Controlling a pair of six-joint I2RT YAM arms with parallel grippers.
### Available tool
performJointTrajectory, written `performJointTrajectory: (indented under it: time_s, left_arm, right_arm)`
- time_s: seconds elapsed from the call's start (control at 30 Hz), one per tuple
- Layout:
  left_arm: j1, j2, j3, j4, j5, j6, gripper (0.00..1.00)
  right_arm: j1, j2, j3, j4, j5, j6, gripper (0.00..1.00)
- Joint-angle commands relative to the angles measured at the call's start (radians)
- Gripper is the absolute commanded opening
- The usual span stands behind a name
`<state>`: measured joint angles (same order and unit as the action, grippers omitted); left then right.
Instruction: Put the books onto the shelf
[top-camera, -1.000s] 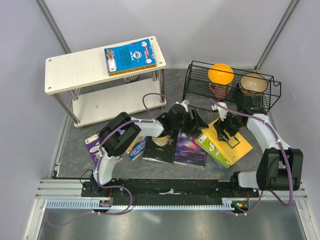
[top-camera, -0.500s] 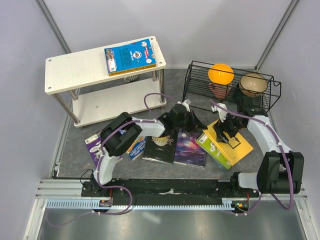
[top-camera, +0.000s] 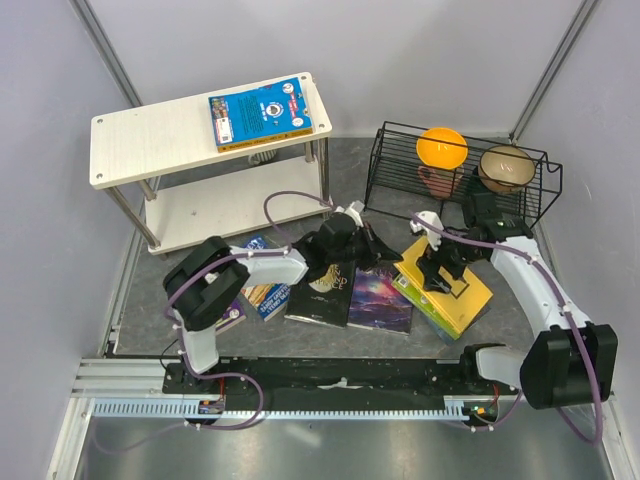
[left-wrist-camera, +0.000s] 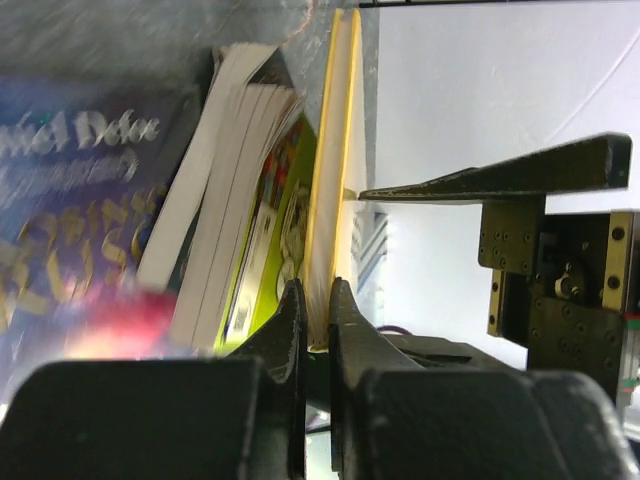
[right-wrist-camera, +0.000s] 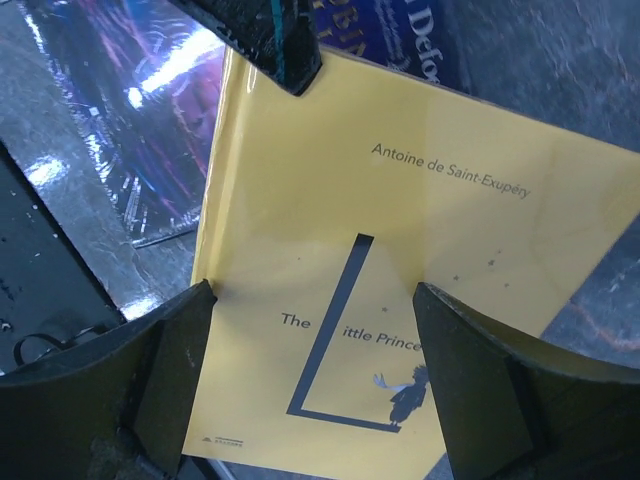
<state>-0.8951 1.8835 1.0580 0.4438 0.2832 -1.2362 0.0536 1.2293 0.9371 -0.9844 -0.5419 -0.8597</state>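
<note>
Pale lilac-grey walls (top-camera: 40, 150) close in three sides, with slanted metal posts (top-camera: 105, 50) in the back corners. The floor is a dark grey mottled mat (top-camera: 345, 165). A black wire rack (top-camera: 475, 140) stands at back right under even, soft light.

I'm in a robot lab cell: bare pale wall panels (top-camera: 420, 60) boxing me in from nine to three o'clock, aluminium mounting rail (top-camera: 120, 378) at six, purple cables (top-camera: 290, 195) looping over a grey mat (top-camera: 350, 165).
</note>
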Motion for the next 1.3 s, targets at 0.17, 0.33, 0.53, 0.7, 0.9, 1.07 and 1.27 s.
performJointTrajectory:
  time_s: [0.17, 0.33, 0.53, 0.7, 0.9, 1.07, 1.27]
  left_arm:
    - [0.021, -0.3, -0.193, -0.042, -0.219, -0.345, 0.01]
    - [0.022, -0.414, -0.227, -0.198, -0.317, -0.427, 0.02]
    - [0.021, -0.535, -0.262, -0.29, -0.4, -0.491, 0.02]
    - [0.021, -0.609, -0.297, -0.294, -0.403, -0.537, 0.01]
    - [0.021, -0.658, -0.317, -0.28, -0.4, -0.56, 0.02]
    - [0.022, -0.721, -0.343, -0.269, -0.401, -0.586, 0.02]
    - [0.021, -0.768, -0.391, -0.235, -0.389, -0.612, 0.02]
  right_arm:
    - [0.319, -0.073, 0.115, 0.07, 0.161, 0.109, 0.9]
    - [0.477, -0.109, 0.089, 0.121, 0.265, 0.18, 0.9]
    - [0.69, -0.11, 0.008, 0.256, 0.575, 0.241, 0.84]
    - [0.727, -0.088, 0.003, 0.325, 0.687, 0.238, 0.65]
    - [0.764, -0.077, 0.008, 0.34, 0.724, 0.205, 0.44]
    - [0.779, -0.057, 0.038, 0.365, 0.714, 0.199, 0.52]
    - [0.781, -0.011, 0.055, 0.394, 0.704, 0.2, 0.55]
